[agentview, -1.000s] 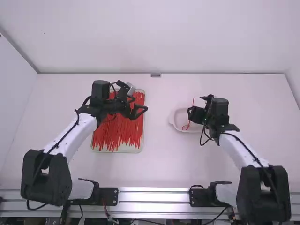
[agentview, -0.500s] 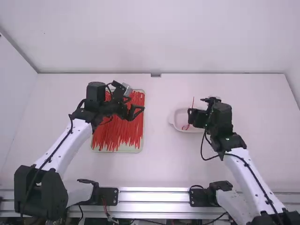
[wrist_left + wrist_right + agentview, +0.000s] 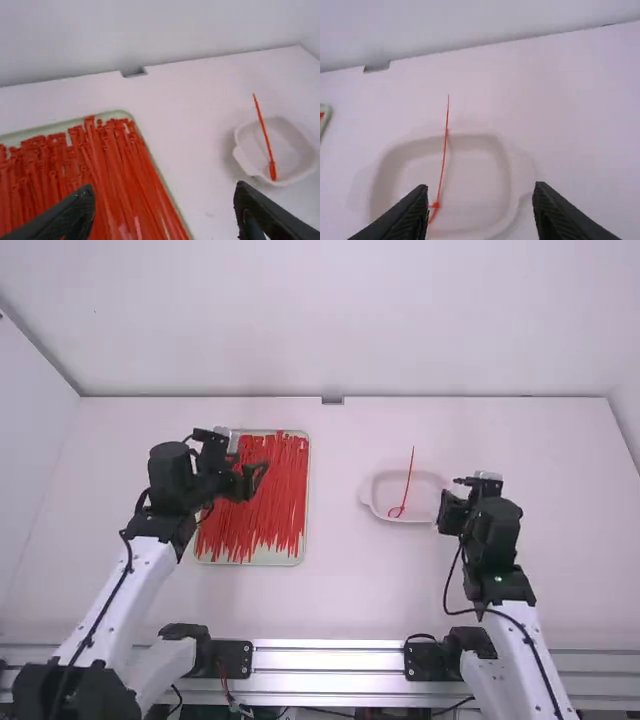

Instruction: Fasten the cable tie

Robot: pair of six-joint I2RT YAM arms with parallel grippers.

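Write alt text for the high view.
One red cable tie lies in a white dish, its tail jutting past the far rim. The open right end effector is beside the dish; the open left end effector hovers over a tray of loose ties.

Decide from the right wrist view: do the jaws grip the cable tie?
No: the jaws stand open, apart from the cable tie, which lies in the white dish.

The left gripper (image 3: 247, 478) is held aloft, fingers spread wide, its arm bent at the elbow. The right gripper (image 3: 452, 511) likewise gapes, its arm folded near its base.
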